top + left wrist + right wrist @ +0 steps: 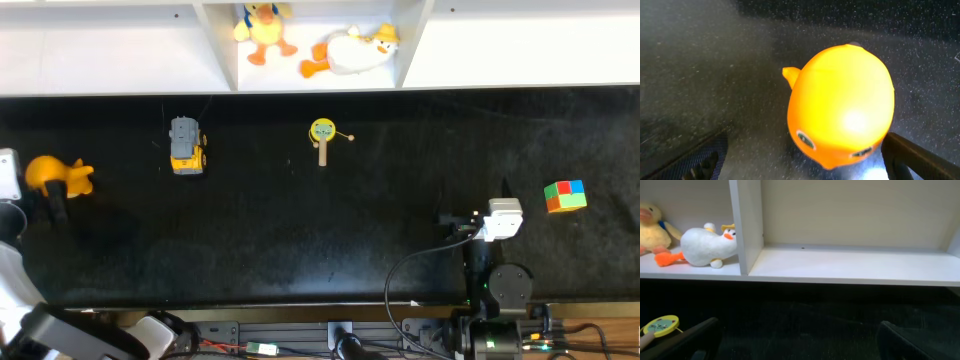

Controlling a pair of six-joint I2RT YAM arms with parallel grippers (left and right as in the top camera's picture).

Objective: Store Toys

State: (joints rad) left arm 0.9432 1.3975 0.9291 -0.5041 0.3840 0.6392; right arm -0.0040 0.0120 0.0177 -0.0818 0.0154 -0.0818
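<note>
The left arm sits low over the left end of the black table (300, 240). The left gripper (802, 145) is spread wide above the orange toy duck (840, 105), which sits on the surface below its fingers. The right arm is folded near its base, and the right gripper (799, 325) is also spread wide, holding nothing, facing the white shelf (747, 230). Farther out lie a toy truck (186, 147), a rattle drum (322, 135) and a colour cube (565, 196). The shelf's middle compartment holds a yellow plush duck (263, 28) and a white plush duck (350, 52).

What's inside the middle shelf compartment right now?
Two plush toys side by side: a yellow duck and a white duck with orange feet, lying on its side. They cover the compartment floor beneath them, so anything under them is hidden.
</note>
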